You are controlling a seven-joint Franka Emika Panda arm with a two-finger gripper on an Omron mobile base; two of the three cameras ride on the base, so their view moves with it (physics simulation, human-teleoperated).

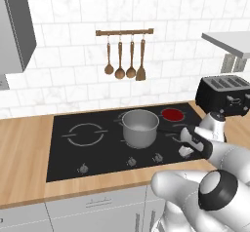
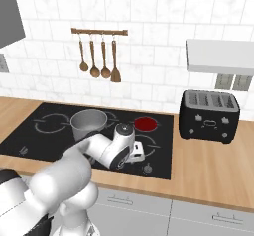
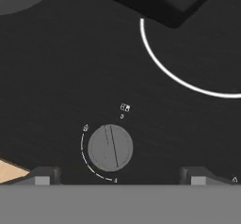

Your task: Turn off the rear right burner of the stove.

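The rear right burner glows red at centre right of the stove: not yet off. The hand, fingers spread and released, hovers over a silver knob at lower centre. Grasping and turning remain.

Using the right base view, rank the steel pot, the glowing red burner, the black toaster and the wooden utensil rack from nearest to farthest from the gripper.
Measured from the gripper:
1. Red glowing rear right burner, just behind it.
2. Steel pot, to its left on the black glass stove.
3. Black slotted toaster, right on the counter.
4. Wooden utensil rack, up the wall.
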